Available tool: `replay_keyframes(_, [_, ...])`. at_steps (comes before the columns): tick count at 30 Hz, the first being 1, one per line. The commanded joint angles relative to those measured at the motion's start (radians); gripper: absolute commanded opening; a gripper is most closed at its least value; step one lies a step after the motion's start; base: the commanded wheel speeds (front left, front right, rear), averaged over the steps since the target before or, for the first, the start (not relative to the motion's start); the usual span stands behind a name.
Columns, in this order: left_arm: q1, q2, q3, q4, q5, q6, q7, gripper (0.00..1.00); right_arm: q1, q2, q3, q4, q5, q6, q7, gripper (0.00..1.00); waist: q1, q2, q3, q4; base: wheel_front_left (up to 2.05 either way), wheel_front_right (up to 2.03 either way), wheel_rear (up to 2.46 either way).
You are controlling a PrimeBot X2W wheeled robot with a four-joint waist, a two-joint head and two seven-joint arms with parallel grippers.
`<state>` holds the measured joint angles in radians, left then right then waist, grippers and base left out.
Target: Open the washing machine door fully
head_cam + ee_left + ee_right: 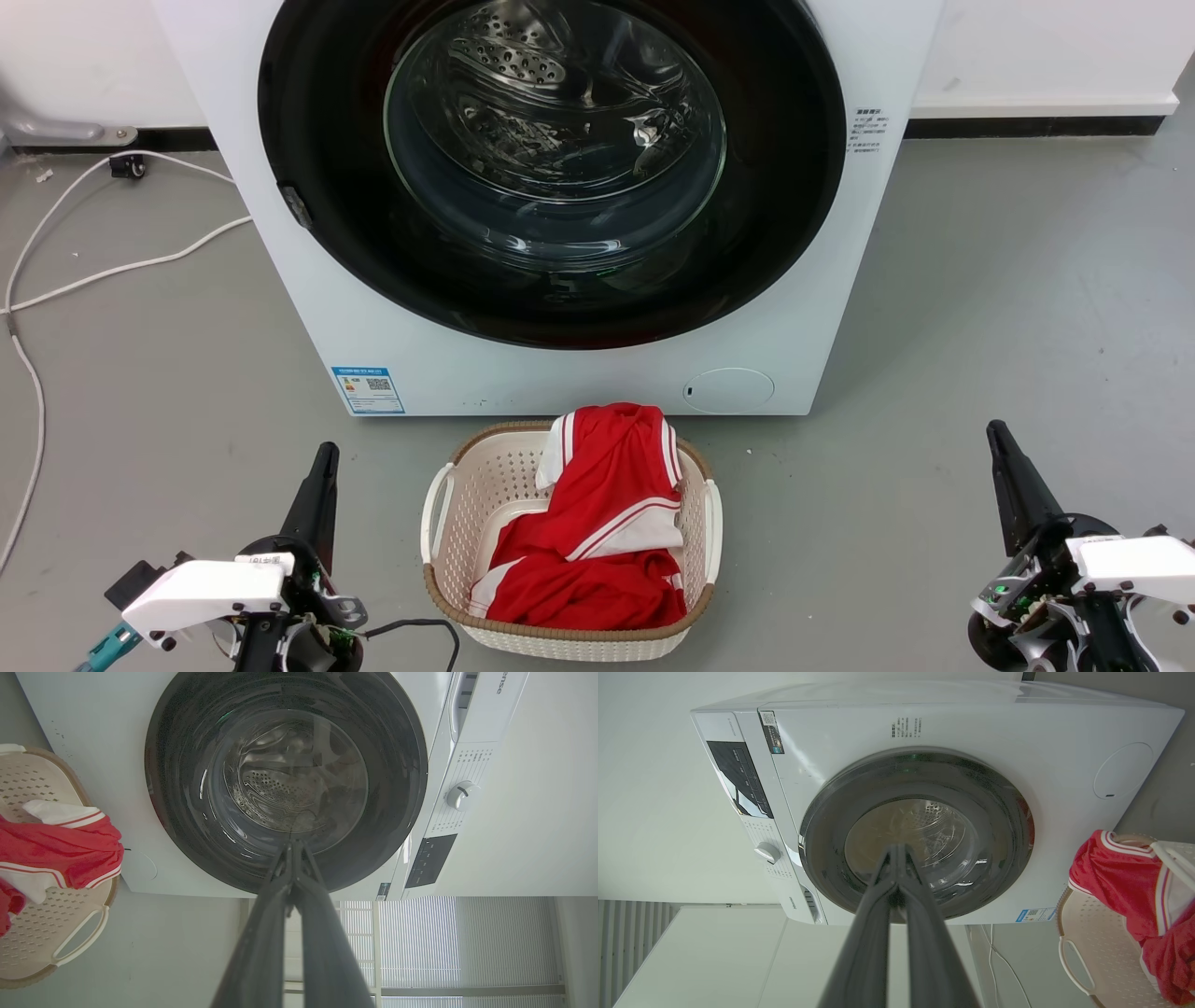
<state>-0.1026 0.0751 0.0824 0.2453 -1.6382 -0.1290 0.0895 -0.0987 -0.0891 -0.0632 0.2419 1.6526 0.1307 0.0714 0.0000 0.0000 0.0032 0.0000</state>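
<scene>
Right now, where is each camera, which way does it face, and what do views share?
Head view: on the head, facing forward and down at the washing machine door and laundry basket; left gripper lower left, right gripper lower right.
Left wrist view: on the left wrist, rolled sideways, sighting along shut fingers at the door.
Right wrist view: on the right wrist, also rolled, along shut fingers at the door.
Shared: door, basket, red garment.

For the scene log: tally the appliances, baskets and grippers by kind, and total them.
Big white box-shaped front-loading washing machine: 1
Cream perforated plastic laundry basket: 1
Dark long-fingered grippers: 2 (left gripper, right gripper)
Total: 4
</scene>
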Motion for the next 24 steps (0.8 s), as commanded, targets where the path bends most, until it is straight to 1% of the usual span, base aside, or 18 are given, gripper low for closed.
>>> replay_keyframes(1, [-0.007,-0.004,0.004,0.001,0.006,-0.003,0.002,0.00,-0.012,0.005,-0.002,0.003,-0.006,0.000,0.003,0.00,0.0000,0.0000,0.000,0.000,0.00,0.00,0.00])
replay_keyframes(13, [-0.008,-0.006,0.008,0.001,0.008,-0.003,0.006,0.00,-0.013,0.010,-0.009,0.003,-0.012,0.000,0.010,0.00,0.0000,0.0000,0.000,0.000,0.00,0.00,0.00])
replay_keyframes(14, [0.000,-0.005,0.006,0.000,0.006,0.000,0.004,1.00,0.000,0.006,-0.008,0.001,-0.007,0.000,0.006,1.00,0.0000,0.0000,0.000,0.000,0.00,0.00,0.00])
replay_keyframes(16, [0.007,-0.007,0.004,0.011,0.007,0.000,0.002,1.00,0.008,0.007,-0.007,0.011,-0.009,0.000,0.003,1.00,0.0000,0.0000,0.000,0.000,0.00,0.00,0.00])
replay_keyframes(24, [0.008,-0.009,-0.030,-0.017,0.038,0.000,-0.037,1.00,0.024,0.011,0.011,-0.023,-0.041,0.000,-0.035,1.00,0.0000,0.0000,-0.002,-0.002,0.00,0.00,0.00])
